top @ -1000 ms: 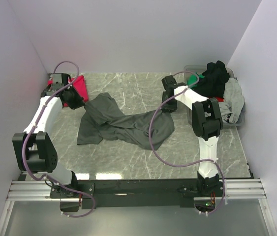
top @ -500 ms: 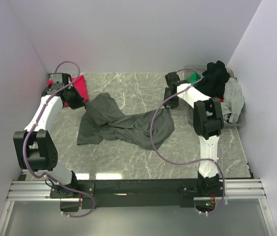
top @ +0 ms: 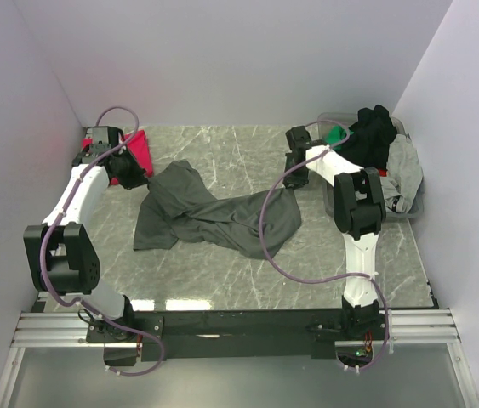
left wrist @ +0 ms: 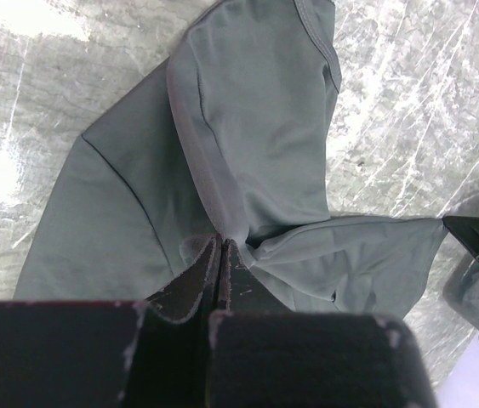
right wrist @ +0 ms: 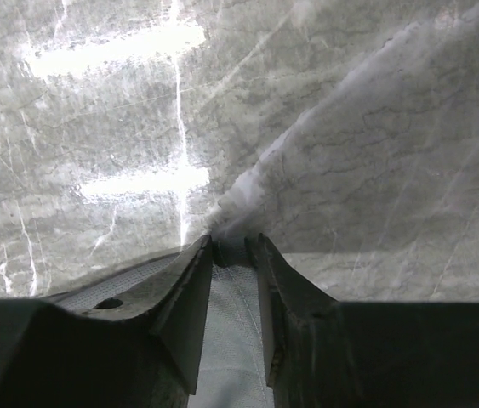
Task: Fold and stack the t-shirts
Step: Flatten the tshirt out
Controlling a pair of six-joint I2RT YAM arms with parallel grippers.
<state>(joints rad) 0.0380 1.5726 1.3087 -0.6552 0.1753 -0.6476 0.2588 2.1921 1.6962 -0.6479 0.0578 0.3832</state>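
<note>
The dark charcoal-grey t-shirt (top: 213,214) lies crumpled and stretched across the middle of the table. It also shows in the left wrist view (left wrist: 256,110). My left gripper (top: 128,177) is shut on its far left corner, and the cloth bunches at the closed fingertips (left wrist: 220,240). My right gripper (top: 297,177) is at the shirt's far right corner, with its jaws nearly closed on a strip of grey cloth (right wrist: 233,242). The magenta-red t-shirt (top: 139,149) lies in the far left corner, just behind my left gripper.
A clear plastic tub (top: 415,204) stands at the far right. It holds a black shirt (top: 373,132), a green one (top: 334,136), a light grey one (top: 405,166) and a bit of red (top: 381,172). Walls close in the left, back and right sides.
My right gripper has moved a little back and to the right, toward the tub, at the shirt's right corner. The left arm and the rest of the shirt have hardly moved.
</note>
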